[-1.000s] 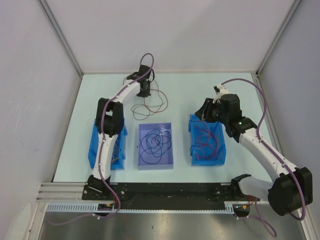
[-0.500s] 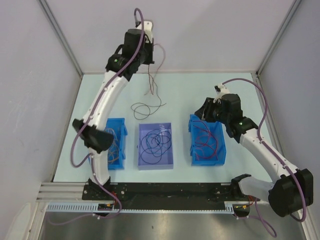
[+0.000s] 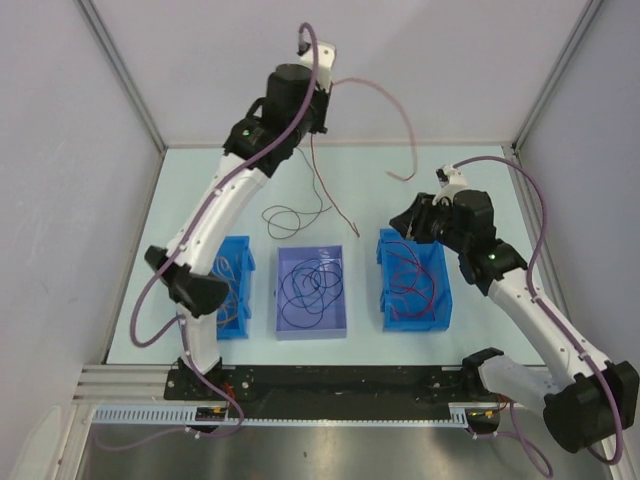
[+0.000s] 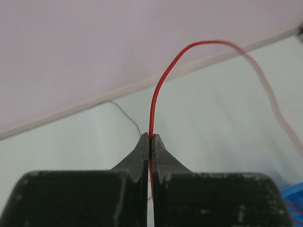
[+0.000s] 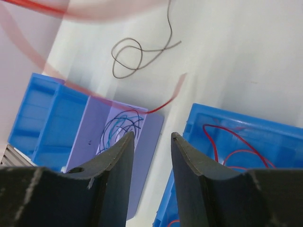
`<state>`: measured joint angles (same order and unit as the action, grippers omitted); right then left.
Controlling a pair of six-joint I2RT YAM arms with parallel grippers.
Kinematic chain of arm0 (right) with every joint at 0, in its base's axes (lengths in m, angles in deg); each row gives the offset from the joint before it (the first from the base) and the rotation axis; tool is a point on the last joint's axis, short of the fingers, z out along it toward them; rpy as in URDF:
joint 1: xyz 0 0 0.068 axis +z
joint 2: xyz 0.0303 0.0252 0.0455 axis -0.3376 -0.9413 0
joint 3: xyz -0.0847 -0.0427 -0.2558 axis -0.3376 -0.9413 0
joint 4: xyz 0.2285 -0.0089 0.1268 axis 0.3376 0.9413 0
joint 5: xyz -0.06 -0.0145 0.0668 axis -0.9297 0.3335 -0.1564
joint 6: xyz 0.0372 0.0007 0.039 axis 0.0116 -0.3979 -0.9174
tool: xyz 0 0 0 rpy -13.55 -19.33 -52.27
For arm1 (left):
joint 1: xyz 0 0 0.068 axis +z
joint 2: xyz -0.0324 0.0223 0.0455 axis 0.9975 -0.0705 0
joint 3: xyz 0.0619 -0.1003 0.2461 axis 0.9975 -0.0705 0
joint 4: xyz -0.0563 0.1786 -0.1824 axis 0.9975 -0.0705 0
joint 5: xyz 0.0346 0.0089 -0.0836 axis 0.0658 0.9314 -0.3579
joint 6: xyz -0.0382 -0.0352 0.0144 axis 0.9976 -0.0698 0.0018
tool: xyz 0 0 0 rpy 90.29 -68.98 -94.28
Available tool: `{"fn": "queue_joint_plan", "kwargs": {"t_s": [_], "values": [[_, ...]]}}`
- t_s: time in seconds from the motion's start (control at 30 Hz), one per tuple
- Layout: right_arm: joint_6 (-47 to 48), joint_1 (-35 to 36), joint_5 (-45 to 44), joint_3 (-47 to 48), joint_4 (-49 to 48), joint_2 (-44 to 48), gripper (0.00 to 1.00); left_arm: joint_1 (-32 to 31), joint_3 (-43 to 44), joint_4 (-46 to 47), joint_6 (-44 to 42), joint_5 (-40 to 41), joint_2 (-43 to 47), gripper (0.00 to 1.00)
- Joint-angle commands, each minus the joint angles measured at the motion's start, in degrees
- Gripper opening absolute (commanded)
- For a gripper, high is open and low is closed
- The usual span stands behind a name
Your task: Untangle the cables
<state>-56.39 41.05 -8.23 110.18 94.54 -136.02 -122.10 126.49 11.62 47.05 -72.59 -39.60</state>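
My left gripper (image 3: 311, 128) is raised high over the back of the table and is shut on a thin red cable (image 4: 155, 97); its jaws pinch it at the tips (image 4: 150, 137). The red cable (image 3: 398, 120) arcs rightward, blurred, toward my right arm. A second thin strand (image 3: 335, 205) trails down below the left gripper to the table. A dark cable (image 3: 288, 216) lies looped on the table. My right gripper (image 3: 404, 222) stands open and holds nothing (image 5: 152, 135), hovering between the lavender bin and the right blue bin.
The lavender bin (image 3: 340, 322) holds dark navy cables (image 3: 308, 284). The right blue bin (image 3: 441, 300) holds red cables (image 3: 412, 280). The left blue bin (image 3: 222, 330) sits partly under the left arm. Grey walls close in at the back and sides.
The left arm has swung up from low over the table, lifting the red cable, which now whips toward the right. The right gripper shifted slightly and stayed open.
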Motion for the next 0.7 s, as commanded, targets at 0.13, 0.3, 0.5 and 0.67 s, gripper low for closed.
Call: {"fn": "queue_joint_plan", "kwargs": {"t_s": [0.13,0.3,0.5,0.67], "values": [[3.31,0.21,5.28,2.35,-5.37,7.86,0.46,2.65,-1.2,-4.33,5.44,-2.97,-0.46,0.0],[0.16,-0.84,5.47,2.87,-11.25,9.1,0.56,2.65,-8.67,-1.44,3.42,-6.65,4.63,0.0],[-6.0,-3.3,9.21,10.95,-15.79,-0.91,0.6,2.65,-14.66,-1.68,2.44,-12.99,8.77,0.0],[-3.01,-3.83,18.29,15.61,-23.55,-7.16,0.92,2.74,-13.07,-6.96,3.24,-19.57,9.83,0.0]]}}
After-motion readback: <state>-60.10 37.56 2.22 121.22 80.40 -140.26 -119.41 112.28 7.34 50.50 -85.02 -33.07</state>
